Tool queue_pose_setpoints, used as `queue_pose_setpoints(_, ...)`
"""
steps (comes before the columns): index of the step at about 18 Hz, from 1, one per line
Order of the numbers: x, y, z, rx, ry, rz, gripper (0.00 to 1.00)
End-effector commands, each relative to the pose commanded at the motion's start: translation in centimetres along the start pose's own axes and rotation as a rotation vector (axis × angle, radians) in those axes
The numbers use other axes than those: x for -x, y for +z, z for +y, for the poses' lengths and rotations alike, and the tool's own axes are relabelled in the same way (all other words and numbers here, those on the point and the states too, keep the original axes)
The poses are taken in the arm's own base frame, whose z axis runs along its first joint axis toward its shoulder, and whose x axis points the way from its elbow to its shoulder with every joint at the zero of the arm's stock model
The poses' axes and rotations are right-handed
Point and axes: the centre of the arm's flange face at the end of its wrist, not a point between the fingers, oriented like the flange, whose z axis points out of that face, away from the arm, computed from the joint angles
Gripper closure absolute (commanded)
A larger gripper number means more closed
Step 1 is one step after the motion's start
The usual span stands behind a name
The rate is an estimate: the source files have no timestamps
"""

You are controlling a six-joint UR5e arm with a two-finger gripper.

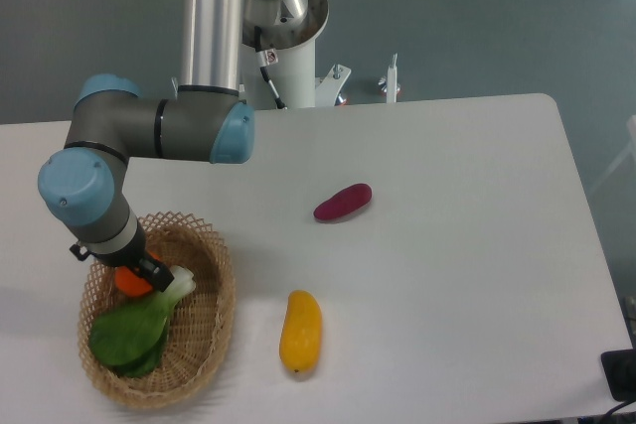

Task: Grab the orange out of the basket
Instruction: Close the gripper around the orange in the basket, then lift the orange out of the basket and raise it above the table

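Orange (128, 282) sits in the basket (217, 317), mostly hidden under the gripper (142, 273) and touching the greens (131, 333); whether the jaws are closed on it I cannot tell. If the hold is shallow, the smooth fruit could slip out on lifting, or the jaws could snag the greens' stalk.
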Motion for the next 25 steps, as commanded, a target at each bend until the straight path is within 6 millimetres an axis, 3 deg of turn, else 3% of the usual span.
queue_pose_setpoints(4,0.0,0.0,-0.1,0.0,0.0,0.0,0.28)
queue_pose_setpoints(7,0.0,0.1,0.0,0.001,-0.002,0.001,0.43)
queue_pose_setpoints(12,-0.1,-0.2,0.0,-0.001,-0.002,-0.001,0.52)
queue_pose_setpoints(16,-0.2,-0.9,0.1,-0.011,0.002,-0.006,0.52)
queue_pose_setpoints(22,-0.3,-4.6,0.4,-0.06,0.01,-0.034,0.52)
queue_pose_setpoints(25,1.3,-7.1,0.3,-0.1,-0.011,-0.057,0.52)
